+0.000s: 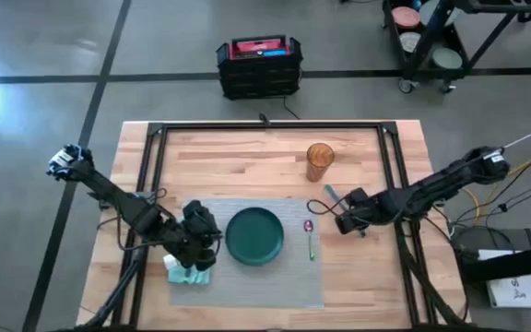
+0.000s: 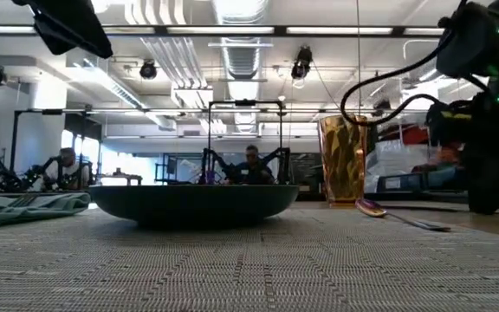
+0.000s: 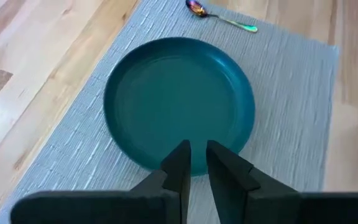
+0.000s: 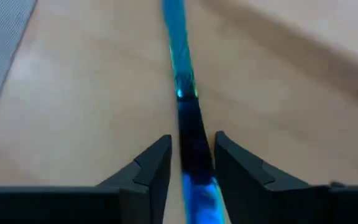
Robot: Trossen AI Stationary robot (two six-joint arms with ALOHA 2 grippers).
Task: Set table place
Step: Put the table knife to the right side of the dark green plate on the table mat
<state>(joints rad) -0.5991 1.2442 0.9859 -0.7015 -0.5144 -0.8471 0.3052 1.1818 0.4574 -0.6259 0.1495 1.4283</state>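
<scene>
Fingers first: the right gripper (image 4: 191, 163) has its two fingers a little apart with a thin blue utensil (image 4: 180, 68) running between them. It isn't pinched, but whether either pad actually touches it can't be told. That gripper sits low over bare wood near the table's (image 1: 247, 152) right edge, just off the mat's right edge. The left gripper (image 3: 195, 167) has its fingers nearly together with only a slim gap, holding nothing, well above the mat near its left edge and pointed at the plate.

Big to small then: the table is light planks with black rails. The grey woven mat (image 1: 284, 277) lies at the middle of the near edge. The dark green plate (image 1: 254, 236) sits on the mat around its centre. A teal napkin (image 1: 187, 275) lies on the mat's left edge, partly under the left gripper. An amber glass (image 1: 319, 161) stands upright on bare wood past the mat's far right corner. A shiny spoon (image 1: 310, 238) lies on the mat just right of the plate.
</scene>
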